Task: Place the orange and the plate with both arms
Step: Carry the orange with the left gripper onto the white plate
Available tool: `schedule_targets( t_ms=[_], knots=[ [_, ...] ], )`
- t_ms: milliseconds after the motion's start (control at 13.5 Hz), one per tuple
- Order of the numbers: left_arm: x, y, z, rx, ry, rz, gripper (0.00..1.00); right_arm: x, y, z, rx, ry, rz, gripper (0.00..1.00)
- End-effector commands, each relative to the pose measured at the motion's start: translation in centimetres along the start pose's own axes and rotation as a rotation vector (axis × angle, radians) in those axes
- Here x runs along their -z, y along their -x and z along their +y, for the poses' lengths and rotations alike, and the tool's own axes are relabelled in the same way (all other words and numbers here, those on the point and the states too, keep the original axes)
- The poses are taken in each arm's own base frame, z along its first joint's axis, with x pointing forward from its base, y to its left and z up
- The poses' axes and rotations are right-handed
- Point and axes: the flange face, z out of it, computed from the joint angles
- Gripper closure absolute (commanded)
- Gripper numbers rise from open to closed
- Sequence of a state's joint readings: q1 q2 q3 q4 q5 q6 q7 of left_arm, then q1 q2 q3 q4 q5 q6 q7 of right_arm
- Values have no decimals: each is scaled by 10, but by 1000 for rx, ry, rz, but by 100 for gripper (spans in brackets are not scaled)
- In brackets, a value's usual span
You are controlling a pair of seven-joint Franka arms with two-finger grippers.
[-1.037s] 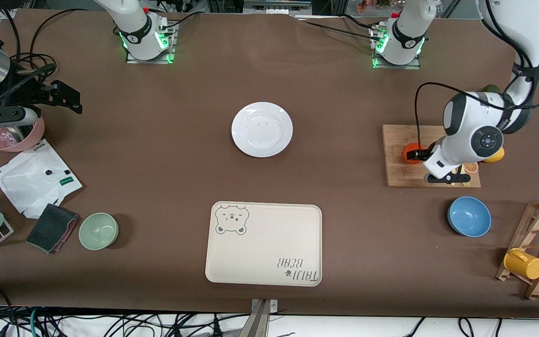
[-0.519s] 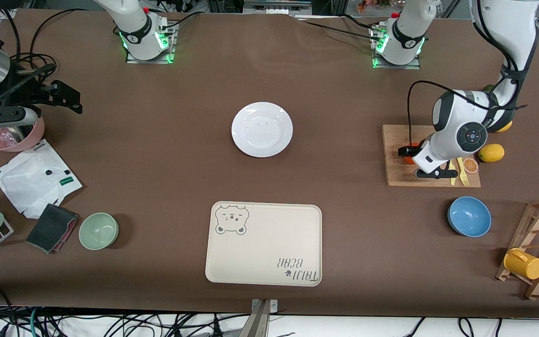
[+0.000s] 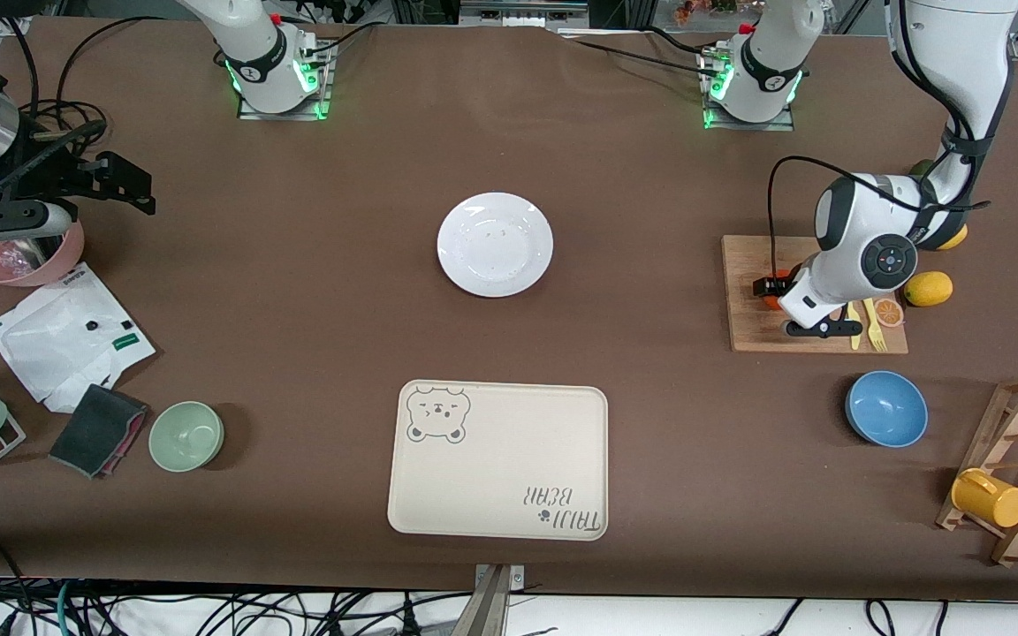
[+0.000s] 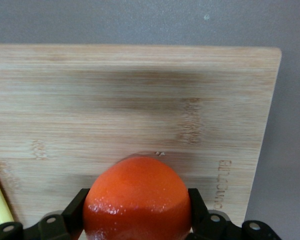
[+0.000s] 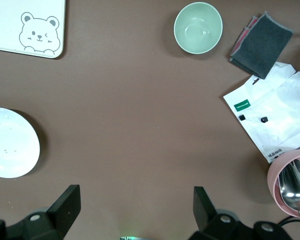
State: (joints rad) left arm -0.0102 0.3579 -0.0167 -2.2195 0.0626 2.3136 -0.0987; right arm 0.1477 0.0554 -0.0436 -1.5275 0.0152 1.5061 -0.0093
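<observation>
From the front, the left gripper (image 3: 774, 291) sits low on the board (image 3: 743, 331), clamped on the orange (image 3: 771, 301); the plate (image 3: 495, 244) lies mid-table. In the left wrist view the fingers (image 4: 77, 207) pinch the orange (image 4: 137, 197) low, so lifting might roll it out. In the right wrist view the right gripper (image 5: 135, 212) waits with jaws wide.

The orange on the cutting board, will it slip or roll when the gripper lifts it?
The orange looks round and glossy, so it could slip. The left gripper clamps its widest part, which probably helps. Released on the flat cutting board, it might roll.
</observation>
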Motion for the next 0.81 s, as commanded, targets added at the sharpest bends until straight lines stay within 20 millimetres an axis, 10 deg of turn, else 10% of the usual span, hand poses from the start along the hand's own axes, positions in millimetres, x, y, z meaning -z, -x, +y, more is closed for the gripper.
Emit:
schedule_targets(
  t_ms=[0,148,370,741],
  knots=[
    [39,-7,20,-6,19,-22,73,7,4,-1,-2,12,0,0],
    [82,-19,61,40,61,-46,73,8,4,1,-5,13,2,0],
    [143,-16,180,175,74,-31,72,7,4,1,-4,13,0,0],
    [116,20,395,342,152,-109,72,8,6,0,-1,46,-9,0]
  ],
)
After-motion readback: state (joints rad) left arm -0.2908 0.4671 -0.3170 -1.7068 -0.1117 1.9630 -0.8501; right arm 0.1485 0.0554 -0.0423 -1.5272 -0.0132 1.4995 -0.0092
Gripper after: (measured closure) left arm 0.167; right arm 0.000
